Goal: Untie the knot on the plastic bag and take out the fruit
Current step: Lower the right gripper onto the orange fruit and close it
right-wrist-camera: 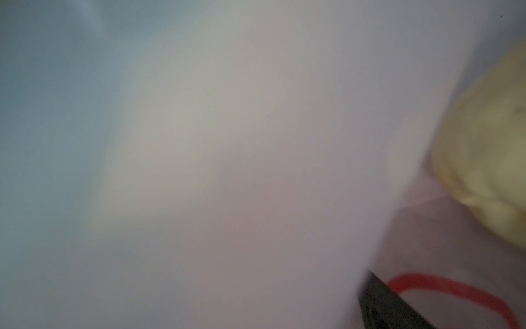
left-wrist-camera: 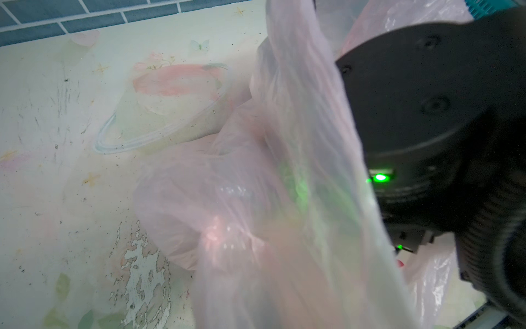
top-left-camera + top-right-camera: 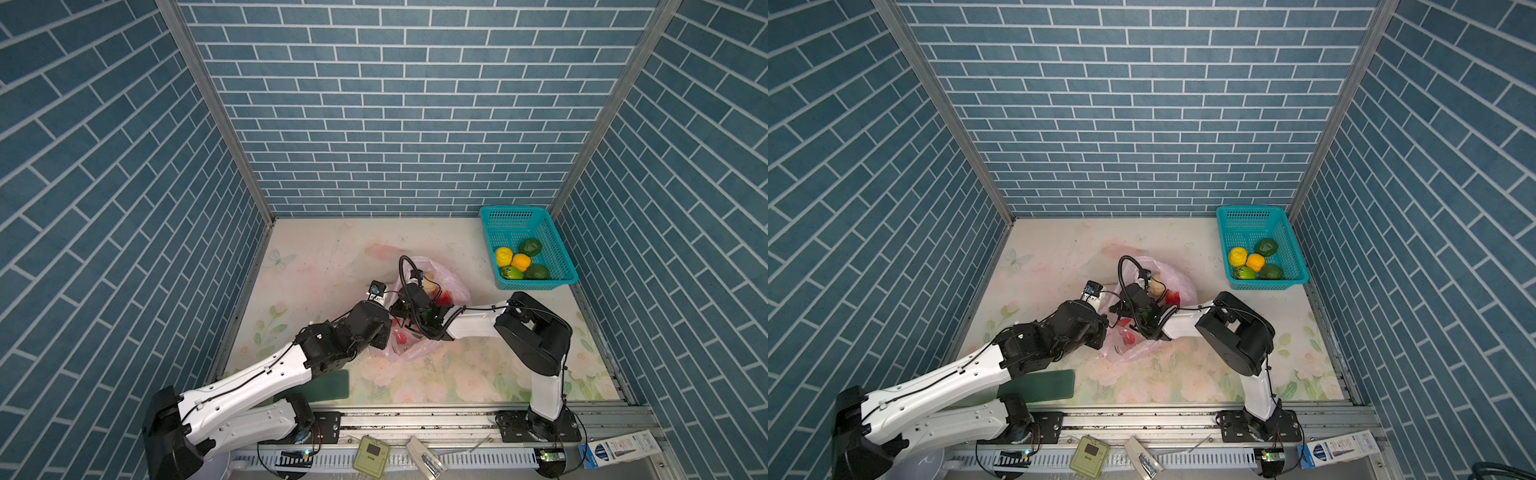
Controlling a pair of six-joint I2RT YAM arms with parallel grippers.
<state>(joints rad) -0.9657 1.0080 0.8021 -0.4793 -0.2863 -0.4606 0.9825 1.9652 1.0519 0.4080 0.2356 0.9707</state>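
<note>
The pink plastic bag (image 3: pixel 455 286) lies mid-table in both top views, and both arms meet over it. My left gripper (image 3: pixel 389 322) is at the bag's near-left side. In the left wrist view pink film (image 2: pixel 284 199) fans out from where its jaws sit and hides them. My right gripper (image 3: pixel 416 291) reaches into the bag from the right. Film covers most of the right wrist view, where only one dark finger (image 1: pixel 384 309) shows. A whitish fruit (image 3: pixel 430 286) (image 1: pixel 489 159) and a red fruit (image 3: pixel 444 298) lie inside the bag. The knot is hidden.
A teal basket (image 3: pixel 490 216) at the back right holds several fruits: yellow (image 3: pixel 503 255), orange (image 3: pixel 520 262) and green (image 3: pixel 530 247). A dark green pad (image 3: pixel 332 384) lies near the front left. A ringed planet is printed on the mat behind the bag. Brick walls close three sides.
</note>
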